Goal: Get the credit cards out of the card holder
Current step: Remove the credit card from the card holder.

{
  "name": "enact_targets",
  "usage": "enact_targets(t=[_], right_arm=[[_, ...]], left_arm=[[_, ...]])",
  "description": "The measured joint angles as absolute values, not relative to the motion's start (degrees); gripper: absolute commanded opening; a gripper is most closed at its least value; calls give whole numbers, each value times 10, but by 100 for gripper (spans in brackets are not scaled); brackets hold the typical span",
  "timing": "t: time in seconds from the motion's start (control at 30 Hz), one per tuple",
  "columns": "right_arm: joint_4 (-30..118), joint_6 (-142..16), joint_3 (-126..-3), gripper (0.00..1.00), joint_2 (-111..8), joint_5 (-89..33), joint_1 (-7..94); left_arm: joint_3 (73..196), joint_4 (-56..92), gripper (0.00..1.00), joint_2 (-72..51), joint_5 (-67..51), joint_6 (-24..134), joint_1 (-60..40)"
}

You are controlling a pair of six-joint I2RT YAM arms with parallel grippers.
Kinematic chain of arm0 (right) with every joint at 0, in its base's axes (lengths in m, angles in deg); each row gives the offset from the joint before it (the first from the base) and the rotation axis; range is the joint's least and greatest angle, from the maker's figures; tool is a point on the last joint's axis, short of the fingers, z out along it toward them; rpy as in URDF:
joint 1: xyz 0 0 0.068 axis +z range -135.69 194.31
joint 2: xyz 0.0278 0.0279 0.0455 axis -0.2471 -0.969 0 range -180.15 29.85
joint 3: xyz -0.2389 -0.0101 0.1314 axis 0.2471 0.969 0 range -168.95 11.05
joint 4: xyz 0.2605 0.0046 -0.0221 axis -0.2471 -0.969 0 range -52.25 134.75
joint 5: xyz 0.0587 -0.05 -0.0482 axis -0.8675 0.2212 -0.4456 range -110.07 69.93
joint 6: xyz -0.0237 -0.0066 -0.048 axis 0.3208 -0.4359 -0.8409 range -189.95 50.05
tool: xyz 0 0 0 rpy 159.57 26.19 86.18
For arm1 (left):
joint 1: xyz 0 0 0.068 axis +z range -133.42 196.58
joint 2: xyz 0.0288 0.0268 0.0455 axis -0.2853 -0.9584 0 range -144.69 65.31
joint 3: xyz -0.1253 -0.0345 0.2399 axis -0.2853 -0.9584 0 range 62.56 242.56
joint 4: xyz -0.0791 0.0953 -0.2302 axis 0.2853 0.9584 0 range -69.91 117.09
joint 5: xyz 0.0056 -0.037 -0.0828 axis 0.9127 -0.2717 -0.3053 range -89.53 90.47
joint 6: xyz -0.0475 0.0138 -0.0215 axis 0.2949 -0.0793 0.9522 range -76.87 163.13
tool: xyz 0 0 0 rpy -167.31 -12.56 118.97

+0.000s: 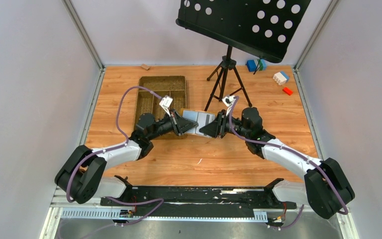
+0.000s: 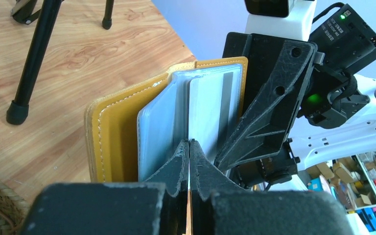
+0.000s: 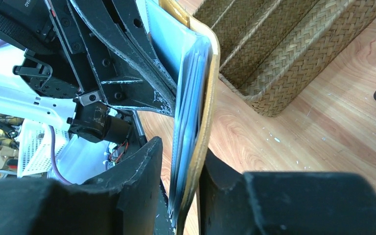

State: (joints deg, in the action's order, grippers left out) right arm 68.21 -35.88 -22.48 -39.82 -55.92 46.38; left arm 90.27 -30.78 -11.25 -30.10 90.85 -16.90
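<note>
Card holder (image 1: 197, 121) spread open between both grippers, just off woven tray (image 1: 161, 94) corner, open tabletop (image 1: 204, 159) nearward. Left gripper (image 2: 189, 161) pinched tight on its inner pale leaf. Right gripper (image 3: 183, 181) slack, straddling cover edge.

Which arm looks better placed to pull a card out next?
Left, probably: the left claw is pinched shut at the card holder's inner pockets, while the right claw only straddles its edge.

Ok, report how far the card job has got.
Done: holder open between both tools. In hand: left tool shut at its sleeves, what it pinches unclear; right tool straddles its edge. Left: card still sleeved, none visibly out.
</note>
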Motion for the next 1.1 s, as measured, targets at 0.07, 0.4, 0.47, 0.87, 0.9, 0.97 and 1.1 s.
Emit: enact_targets(t=[0.07, 0.4, 0.47, 0.87, 0.9, 0.97, 1.1], right_arm=[[685, -356, -224, 30, -398, -560, 464], [688, -349, -216, 15, -393, -559, 460], [686, -348, -215, 11, -393, -556, 457], [679, -345, -215, 0, -393, -554, 455], [677, -345, -215, 0, -393, -553, 454], [675, -345, -215, 0, -393, -552, 453], [677, -344, -215, 0, -393, -553, 453]], left_arm=[[902, -298, 0, -104, -296, 907, -167], [892, -269, 0, -86, -271, 906, -155], [890, -268, 0, -82, -268, 906, -153], [892, -353, 36, -151, -330, 956, -150], [892, -366, 36, -162, -338, 965, -149], [893, -386, 31, -177, -350, 979, -149], [893, -408, 10, -189, -365, 997, -148]])
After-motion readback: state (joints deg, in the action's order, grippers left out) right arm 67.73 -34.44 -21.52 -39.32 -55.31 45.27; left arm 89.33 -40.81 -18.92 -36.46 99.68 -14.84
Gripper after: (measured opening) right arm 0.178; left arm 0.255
